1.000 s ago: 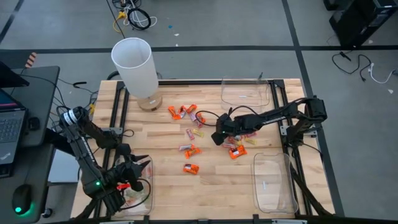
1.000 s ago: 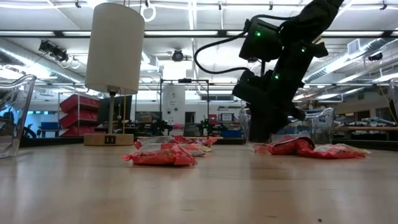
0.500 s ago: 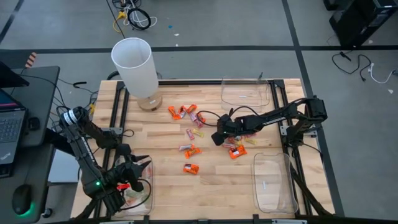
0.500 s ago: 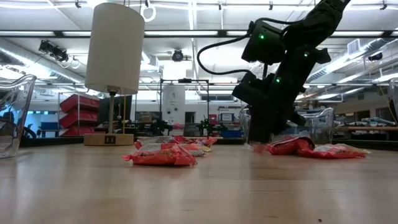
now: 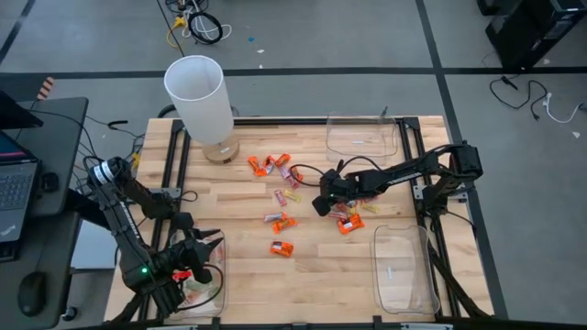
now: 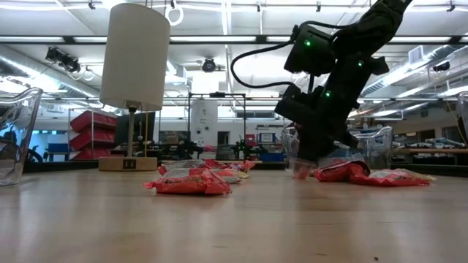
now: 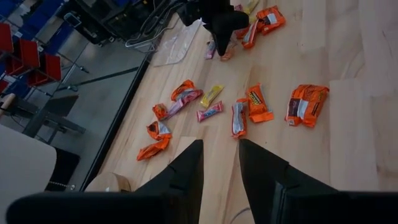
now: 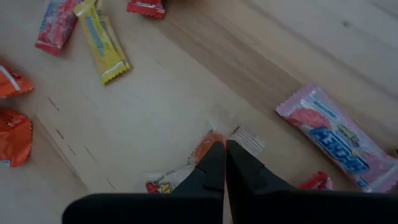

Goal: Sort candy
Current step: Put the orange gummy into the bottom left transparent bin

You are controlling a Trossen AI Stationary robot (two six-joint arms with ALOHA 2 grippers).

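— Since the right gripper (image 8: 224,163) has pressed its fingers together on a clear-and-red wrapped candy (image 8: 214,140) mid-table, where does it go?

— Probably to a tray (image 5: 404,266) just beside that arm. The left gripper (image 7: 219,167), half spread, hangs far off over another tray.

— And the wrapper?

— Crinkly, thin, pinched at one end.

candy (image 5: 280,247) | orange, pink, yellow wrapped pieces | lying flat, scattered | table centre, spreading toward 3 o'clock
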